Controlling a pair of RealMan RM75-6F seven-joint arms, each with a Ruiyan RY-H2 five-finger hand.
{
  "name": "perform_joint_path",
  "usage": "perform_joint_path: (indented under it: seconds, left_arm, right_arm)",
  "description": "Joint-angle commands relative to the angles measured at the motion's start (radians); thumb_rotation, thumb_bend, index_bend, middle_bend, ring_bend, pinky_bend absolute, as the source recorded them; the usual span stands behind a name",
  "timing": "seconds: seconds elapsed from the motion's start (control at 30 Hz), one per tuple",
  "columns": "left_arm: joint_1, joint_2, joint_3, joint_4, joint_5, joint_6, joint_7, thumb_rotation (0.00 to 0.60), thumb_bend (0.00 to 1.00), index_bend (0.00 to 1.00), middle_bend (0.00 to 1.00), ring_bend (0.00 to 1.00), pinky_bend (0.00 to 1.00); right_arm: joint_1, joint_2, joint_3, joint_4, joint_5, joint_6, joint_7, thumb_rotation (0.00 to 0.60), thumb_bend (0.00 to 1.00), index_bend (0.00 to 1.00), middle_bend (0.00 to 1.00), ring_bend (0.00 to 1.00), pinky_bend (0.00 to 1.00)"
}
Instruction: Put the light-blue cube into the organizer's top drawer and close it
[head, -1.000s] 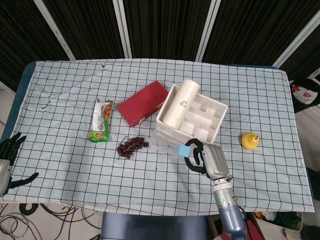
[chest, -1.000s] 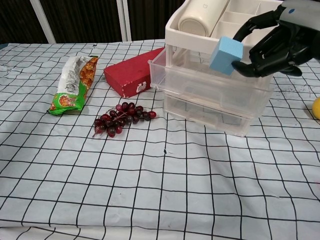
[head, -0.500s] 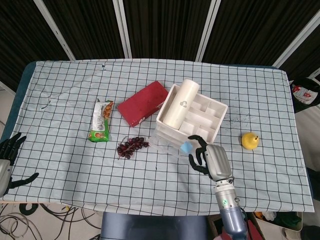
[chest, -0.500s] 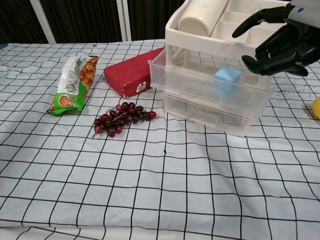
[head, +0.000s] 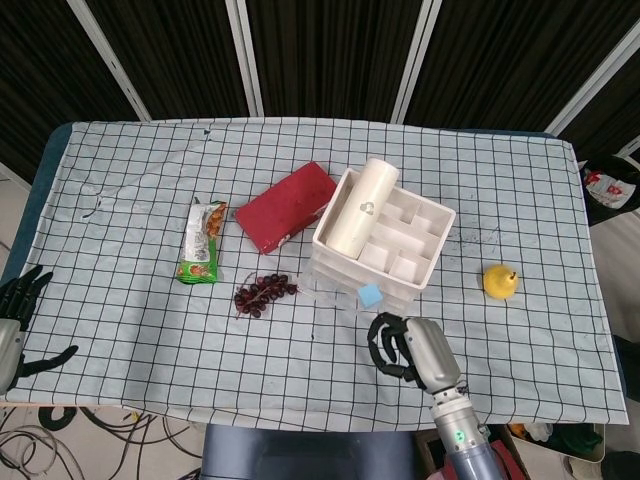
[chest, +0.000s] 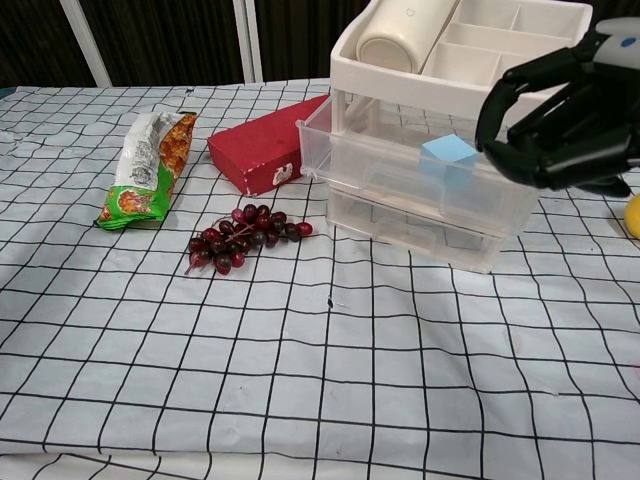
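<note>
Light-blue cube (chest: 446, 160) had dropped from right hand (chest: 560, 120), lay inside open top drawer (chest: 400, 165). Fingers (chest: 497, 100) apart, holding nothing, hand drawn back. Closing remained. Left hand (head: 18, 320) idle, spread.

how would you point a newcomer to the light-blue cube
Find the white organizer right of the table's middle. Its clear top drawer is pulled out, and the light-blue cube sits inside, the only blue thing there.

Bare cloth (chest: 330, 400) lies open before the pulled-out top drawer (chest: 400, 165); grapes (chest: 240, 238) crowd its left side.
</note>
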Motion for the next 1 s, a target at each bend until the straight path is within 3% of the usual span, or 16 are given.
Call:
perform_joint_path:
  seconds: [0.03, 0.17, 0.47, 1.0]
  left_arm:
    - [0.001, 0.0, 0.0, -0.001, -0.001, 0.0, 0.0, 0.6, 0.02, 0.0, 0.0, 0.0, 0.0]
    - [0.0, -0.001, 0.001, -0.001, -0.001, -0.002, 0.002, 0.6, 0.02, 0.0, 0.0, 0.0, 0.0]
    - [-0.002, 0.002, -0.002, -0.001, -0.008, -0.007, -0.004, 0.6, 0.02, 0.0, 0.0, 0.0, 0.0]
    - [-0.004, 0.006, -0.005, -0.003, -0.015, -0.014, -0.014, 0.6, 0.02, 0.0, 0.0, 0.0, 0.0]
  right_arm:
    - [-0.023, 0.036, -0.071, -0.019, -0.054, -0.041, 0.04, 0.6, 0.46, 0.75, 0.81, 0.88, 0.89]
    - [-0.023, 0.027, -0.101, 0.014, -0.051, -0.078, 0.058, 0.6, 0.47, 0.75, 0.81, 0.88, 0.89]
    - [-0.002, -0.081, -0.087, 0.089, 0.008, -0.133, 0.057, 0.6, 0.47, 0.75, 0.81, 0.88, 0.89]
    - [0.074, -0.281, 0.038, 0.215, 0.172, -0.18, -0.004, 0.6, 0.47, 0.75, 0.81, 0.88, 0.88]
